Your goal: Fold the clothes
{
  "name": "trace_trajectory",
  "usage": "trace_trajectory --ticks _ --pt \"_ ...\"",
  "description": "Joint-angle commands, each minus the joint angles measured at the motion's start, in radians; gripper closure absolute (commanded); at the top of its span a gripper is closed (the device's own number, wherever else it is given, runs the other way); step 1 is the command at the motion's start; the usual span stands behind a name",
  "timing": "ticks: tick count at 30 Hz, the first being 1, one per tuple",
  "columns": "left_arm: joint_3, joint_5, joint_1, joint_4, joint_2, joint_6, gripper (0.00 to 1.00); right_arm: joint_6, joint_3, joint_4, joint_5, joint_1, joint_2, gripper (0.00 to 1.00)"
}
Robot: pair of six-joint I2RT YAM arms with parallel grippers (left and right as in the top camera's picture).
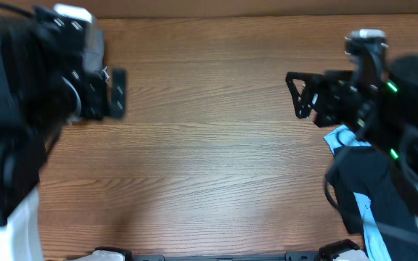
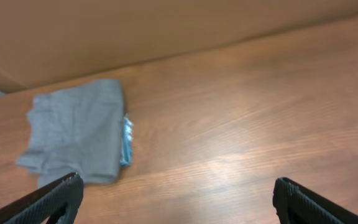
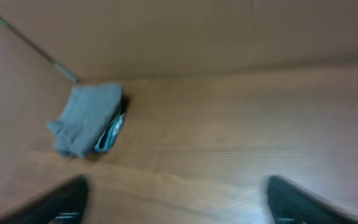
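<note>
The grey shorts (image 2: 79,134) lie as a small folded bundle on the wooden table, close to the brown wall. They also show in the right wrist view (image 3: 89,118), far off in the table's corner. They partly show in the overhead view. My left gripper (image 2: 179,202) is open and empty above bare wood, with the bundle ahead at its left. It sits at the upper left overhead (image 1: 117,93). My right gripper (image 3: 176,199) is open and empty, far from the bundle, at the upper right overhead (image 1: 296,94).
A strip of blue fabric (image 2: 127,140) pokes out at the bundle's edge. A heap with a black garment (image 1: 369,185) and a light-blue garment (image 1: 339,138) lies at the table's right side under the right arm. A brown cardboard wall (image 2: 135,31) borders the table.
</note>
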Motion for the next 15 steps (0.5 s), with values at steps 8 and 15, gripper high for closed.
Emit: trace_trajectory --ticks 8,15 --pt "-0.010 -0.188 -0.252 -0.138 -0.114 -0.215 0.00 -0.005 0.011 -0.045 0.088 -0.003 -0.165 0.00" --pt "-0.010 -0.188 -0.252 -0.138 -0.103 -0.215 0.00 -0.005 0.011 -0.168 0.088 -0.003 -0.154 0.00"
